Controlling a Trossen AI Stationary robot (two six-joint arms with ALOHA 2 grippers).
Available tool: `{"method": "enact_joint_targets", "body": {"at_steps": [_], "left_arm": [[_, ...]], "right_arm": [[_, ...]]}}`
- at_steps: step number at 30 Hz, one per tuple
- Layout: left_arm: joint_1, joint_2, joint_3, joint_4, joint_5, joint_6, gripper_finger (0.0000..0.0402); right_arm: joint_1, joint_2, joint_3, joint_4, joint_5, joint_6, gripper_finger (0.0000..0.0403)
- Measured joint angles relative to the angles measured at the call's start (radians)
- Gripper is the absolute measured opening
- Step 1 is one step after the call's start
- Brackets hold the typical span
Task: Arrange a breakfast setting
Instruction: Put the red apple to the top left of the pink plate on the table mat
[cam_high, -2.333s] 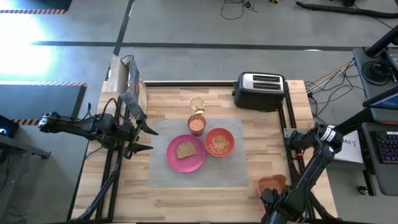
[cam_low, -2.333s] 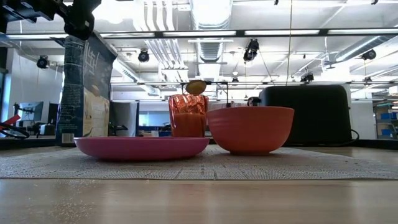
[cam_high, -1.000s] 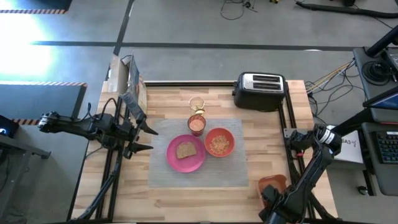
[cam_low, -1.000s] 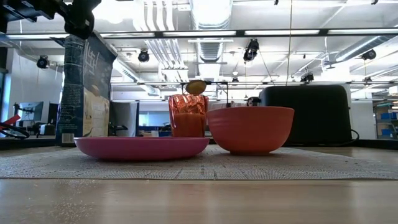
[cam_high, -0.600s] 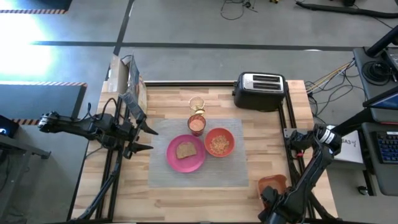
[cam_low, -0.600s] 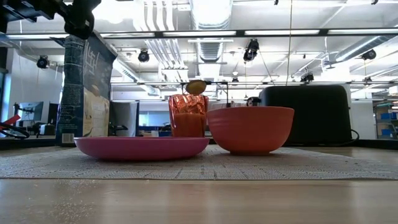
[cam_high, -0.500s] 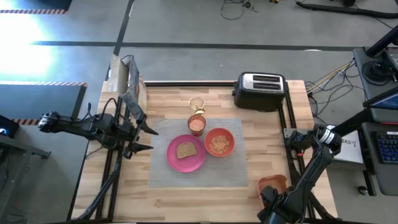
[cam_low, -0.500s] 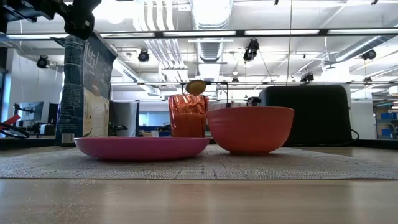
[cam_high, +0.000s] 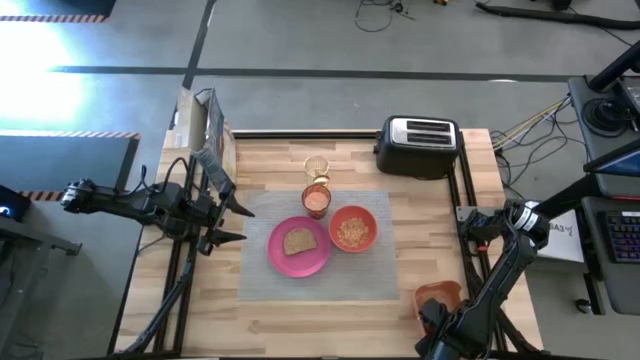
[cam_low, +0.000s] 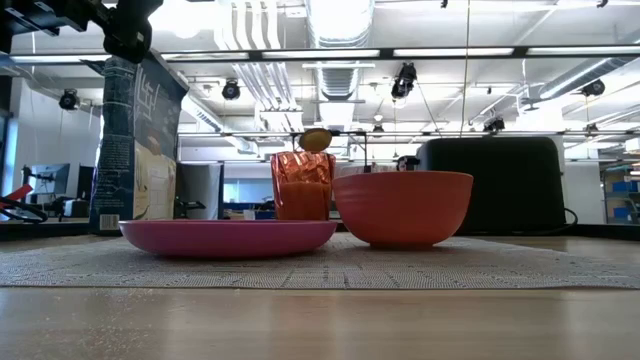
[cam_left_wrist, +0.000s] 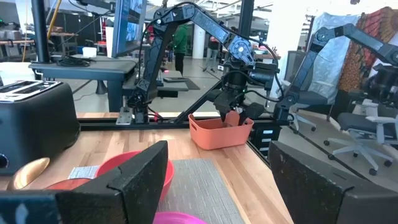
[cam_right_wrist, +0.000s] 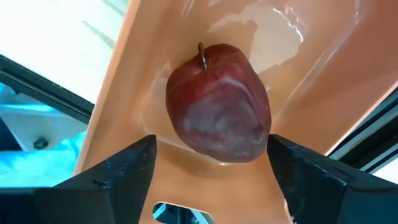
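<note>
Right gripper (cam_right_wrist: 211, 165) open, fingers either side of red apple (cam_right_wrist: 217, 102) lying in orange tray (cam_high: 438, 295) at the bench's near right corner. Left gripper (cam_high: 232, 223) open, beside placemat (cam_high: 318, 280).

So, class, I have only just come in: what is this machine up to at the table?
It is laying out breakfast. On the grey mat sit a pink plate with toast, an orange bowl and an orange cup. The right claw is down in the orange tray at the table's near right corner, fingers spread either side of a red apple, not gripping it. The left claw waits open beside the mat.
</note>
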Motion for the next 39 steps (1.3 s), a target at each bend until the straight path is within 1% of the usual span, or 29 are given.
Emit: {"method": "enact_joint_targets", "body": {"at_steps": [6, 8, 11, 14, 19, 25, 31, 35, 39], "left_arm": [[0.000, 0.000, 0.000, 0.000, 0.000, 0.000, 0.0262], [0.000, 0.000, 0.000, 0.000, 0.000, 0.000, 0.0262], [0.000, 0.000, 0.000, -0.001, 0.000, 0.000, 0.0262], [0.000, 0.000, 0.000, -0.001, 0.000, 0.000, 0.0263], [0.000, 0.000, 0.000, -0.001, 0.000, 0.002, 0.0262], [0.000, 0.000, 0.000, -0.001, 0.000, 0.003, 0.0263], [0.000, 0.000, 0.000, -0.001, -0.001, 0.003, 0.0262], [0.000, 0.000, 0.000, -0.001, -0.002, 0.004, 0.0263], [0.000, 0.001, 0.000, 0.010, -0.027, 0.004, 0.0263]], "right_arm": [[0.000, 0.000, 0.000, 0.004, 0.001, -0.042, 0.0308], [0.000, 0.000, 0.000, 0.008, 0.018, -0.060, 0.0310], [0.000, 0.000, 0.000, 0.029, 0.036, -0.104, 0.0311], [0.000, -0.001, 0.000, 0.052, 0.037, -0.113, 0.0309], [0.000, 0.000, -0.002, 0.038, 0.039, -0.158, 0.0309], [0.000, 0.050, -0.003, 0.004, 0.048, -0.176, 0.0303], [0.000, 0.106, -0.003, 0.015, 0.042, -0.272, 0.0306], [-0.004, 0.124, -0.003, 0.012, -0.006, -0.285, 0.0306], [-0.006, 0.125, -0.004, 0.006, -0.079, -0.264, 0.0283]]}}
